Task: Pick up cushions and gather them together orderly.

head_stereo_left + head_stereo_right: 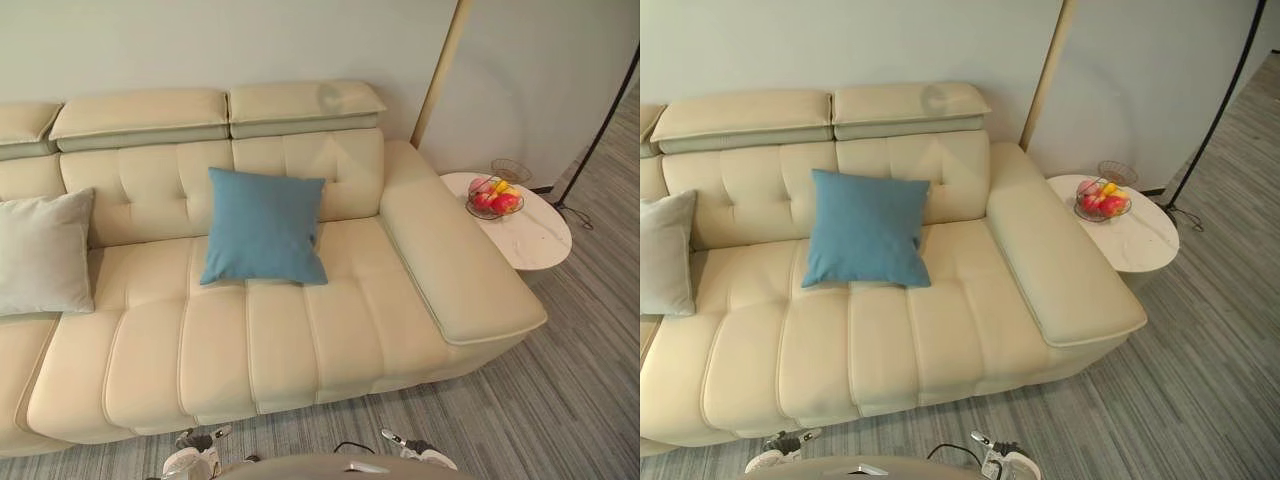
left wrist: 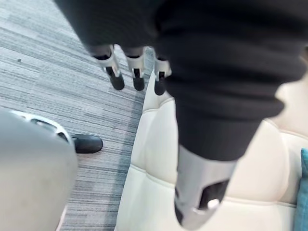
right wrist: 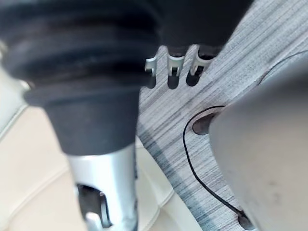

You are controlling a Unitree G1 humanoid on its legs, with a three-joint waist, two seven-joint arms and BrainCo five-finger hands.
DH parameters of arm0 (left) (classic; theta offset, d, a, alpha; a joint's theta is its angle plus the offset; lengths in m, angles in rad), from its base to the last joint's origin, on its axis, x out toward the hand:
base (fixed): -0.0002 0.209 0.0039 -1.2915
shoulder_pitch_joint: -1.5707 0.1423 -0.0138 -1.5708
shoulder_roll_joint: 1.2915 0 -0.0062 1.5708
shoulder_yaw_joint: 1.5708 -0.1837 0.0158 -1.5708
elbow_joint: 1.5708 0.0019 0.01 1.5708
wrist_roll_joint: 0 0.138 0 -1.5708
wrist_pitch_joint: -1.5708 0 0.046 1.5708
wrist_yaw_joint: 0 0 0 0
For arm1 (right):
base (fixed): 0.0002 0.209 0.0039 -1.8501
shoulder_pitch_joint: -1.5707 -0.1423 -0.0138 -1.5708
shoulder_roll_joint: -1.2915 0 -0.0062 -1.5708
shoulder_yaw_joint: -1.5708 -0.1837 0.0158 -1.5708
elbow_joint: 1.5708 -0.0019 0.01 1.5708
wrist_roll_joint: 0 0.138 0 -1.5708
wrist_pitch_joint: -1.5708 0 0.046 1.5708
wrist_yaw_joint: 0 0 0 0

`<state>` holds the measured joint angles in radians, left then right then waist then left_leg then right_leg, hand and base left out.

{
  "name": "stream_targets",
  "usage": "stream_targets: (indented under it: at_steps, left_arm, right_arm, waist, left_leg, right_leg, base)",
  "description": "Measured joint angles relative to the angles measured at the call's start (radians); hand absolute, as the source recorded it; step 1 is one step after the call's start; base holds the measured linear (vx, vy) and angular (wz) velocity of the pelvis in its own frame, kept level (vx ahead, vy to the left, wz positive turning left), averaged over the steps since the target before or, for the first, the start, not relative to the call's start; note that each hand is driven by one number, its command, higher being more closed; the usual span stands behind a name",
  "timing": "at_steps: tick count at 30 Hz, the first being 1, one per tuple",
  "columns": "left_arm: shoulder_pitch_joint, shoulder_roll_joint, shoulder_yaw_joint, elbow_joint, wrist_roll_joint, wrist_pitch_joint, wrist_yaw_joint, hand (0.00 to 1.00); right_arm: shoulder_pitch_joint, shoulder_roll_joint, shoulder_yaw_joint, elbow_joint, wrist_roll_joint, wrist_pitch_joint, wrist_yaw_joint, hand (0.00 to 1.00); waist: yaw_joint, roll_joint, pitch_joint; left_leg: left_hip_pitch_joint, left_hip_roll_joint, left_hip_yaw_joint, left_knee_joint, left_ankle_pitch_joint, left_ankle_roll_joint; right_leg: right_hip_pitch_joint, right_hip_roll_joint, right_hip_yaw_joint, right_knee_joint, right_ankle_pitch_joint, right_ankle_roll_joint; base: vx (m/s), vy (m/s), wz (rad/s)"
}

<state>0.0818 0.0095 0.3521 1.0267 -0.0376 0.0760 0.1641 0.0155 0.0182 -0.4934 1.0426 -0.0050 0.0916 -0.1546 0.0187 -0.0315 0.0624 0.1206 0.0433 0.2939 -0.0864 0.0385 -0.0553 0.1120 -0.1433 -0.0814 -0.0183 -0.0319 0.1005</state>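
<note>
A blue cushion point(image 1: 265, 228) leans upright against the backrest of the cream sofa point(image 1: 300, 340), near the middle of the seat. At the left edge of the seat a light grey cushion point(image 1: 45, 250) also leans on the backrest, about a cushion's width from the blue one. My left hand point(image 2: 115, 79) hangs low beside the sofa's front, fingers straight, holding nothing; a sliver of the blue cushion point(image 2: 303, 192) shows past it. My right hand point(image 3: 172, 72) hangs over the grey carpet by the sofa's edge, fingers relaxed and empty.
The sofa's wide armrest point(image 1: 450, 250) closes off the right end. Beyond it stands a round white side table point(image 1: 540, 245) with a wire fruit basket point(image 1: 495, 195). A thin black lamp pole point(image 1: 600, 120) rises at far right. Grey striped carpet point(image 1: 560, 400) lies in front.
</note>
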Motion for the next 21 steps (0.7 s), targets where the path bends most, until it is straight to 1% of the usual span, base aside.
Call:
stream_targets:
  at_steps: [3,6,10,13,14,16,17,18,19,20,21]
  left_arm:
    - [0.000,-0.002,0.001,-0.006,0.000,-0.003,-0.006,0.00]
    - [-0.003,-0.013,0.019,-0.028,-0.004,-0.012,-0.018,0.00]
    - [-0.014,-0.021,0.020,-0.032,-0.008,-0.011,-0.018,0.00]
    - [-0.024,-0.027,0.024,-0.037,-0.007,-0.012,-0.018,0.00]
    - [-0.031,-0.031,0.037,-0.037,-0.007,-0.012,-0.019,0.00]
    - [-0.042,-0.044,0.038,-0.037,-0.007,-0.014,-0.018,0.00]
    - [-0.049,-0.054,0.037,-0.035,-0.007,-0.016,-0.018,0.00]
    - [-0.051,-0.052,0.038,-0.036,-0.008,-0.016,-0.018,0.00]
    - [-0.051,-0.047,0.037,-0.036,-0.008,-0.017,-0.018,0.00]
    - [-0.052,-0.041,0.038,-0.036,-0.008,-0.018,-0.018,0.00]
    - [-0.052,-0.040,0.038,-0.035,-0.008,-0.018,-0.018,0.00]
  right_arm:
    - [0.002,0.000,0.000,0.000,0.001,0.001,-0.001,0.00]
    - [0.002,0.000,0.002,-0.007,0.003,0.001,-0.001,0.00]
    - [0.016,0.009,0.002,-0.056,0.017,0.000,-0.003,0.00]
    - [0.018,0.015,0.003,-0.094,0.021,-0.001,-0.008,0.00]
    - [0.019,0.014,0.012,-0.101,0.038,-0.001,-0.009,0.00]
    - [0.018,0.012,0.022,-0.125,0.048,-0.001,-0.009,0.00]
    - [0.011,0.009,0.022,-0.129,0.048,-0.002,-0.008,0.00]
    - [0.009,0.012,0.024,-0.129,0.048,-0.001,-0.008,0.00]
    - [0.011,0.014,0.034,-0.137,0.049,-0.002,-0.008,0.00]
    - [0.008,0.023,0.061,-0.146,0.049,-0.001,-0.008,0.00]
    - [0.008,0.023,0.067,-0.153,0.049,-0.001,-0.008,0.00]
  waist:
    - [0.003,-0.001,0.002]
    - [0.006,0.000,0.026]
    - [0.007,0.002,0.043]
    - [0.011,0.004,0.071]
    - [0.009,0.003,0.072]
    - [0.005,0.010,0.071]
    - [-0.003,0.033,0.065]
    - [-0.004,0.031,0.066]
    - [-0.005,0.021,0.066]
    - [-0.004,0.011,0.071]
    - [-0.004,0.010,0.071]
  left_leg:
    - [-0.013,0.002,-0.001,0.000,0.000,-0.001]
    - [-0.014,0.009,0.013,0.006,-0.002,-0.003]
    - [-0.011,0.028,0.065,0.009,-0.011,-0.016]
    - [-0.023,0.052,0.085,0.130,-0.075,-0.024]
    - [-0.046,0.055,0.036,0.190,-0.097,-0.013]
    - [-0.068,0.061,-0.021,0.233,-0.134,-0.018]
    - [-0.070,0.073,-0.006,0.239,-0.179,-0.032]
    - [-0.067,0.072,0.015,0.243,-0.184,-0.030]
    - [-0.058,0.073,0.067,0.246,-0.195,-0.030]
    - [-0.044,0.077,0.128,0.250,-0.208,-0.031]
    - [-0.040,0.081,0.153,0.255,-0.214,-0.029]
  right_leg:
    - [-0.007,0.000,-0.010,-0.006,0.006,0.004]
    - [-0.011,0.005,-0.011,-0.010,0.016,0.007]
    - [-0.037,0.020,0.024,-0.002,0.018,0.005]
    - [-0.044,0.030,0.074,0.016,0.020,0.001]
    - [-0.058,0.029,0.108,0.024,0.020,0.001]
    - [-0.104,0.037,0.166,0.047,0.020,0.002]
    - [-0.142,0.055,0.213,0.062,0.025,0.006]
    - [-0.154,0.057,0.236,0.066,0.031,0.007]
    - [-0.174,0.062,0.268,0.065,0.049,0.004]
    - [-0.194,0.073,0.296,0.058,0.083,-0.003]
    - [-0.203,0.079,0.299,0.054,0.097,-0.013]
  base:
    - [0.01,-0.007,0.01]
    - [0.03,-0.025,-0.11]
    - [0.00,-0.033,-0.32]
    - [0.01,-0.026,-0.59]
    - [0.00,-0.045,-0.78]
    - [-0.02,-0.020,-0.98]
    - [-0.05,0.030,-1.06]
    - [-0.06,0.054,-1.20]
    - [-0.09,0.061,-1.37]
    - [-0.07,0.046,-1.43]
    - [-0.07,0.039,-1.55]
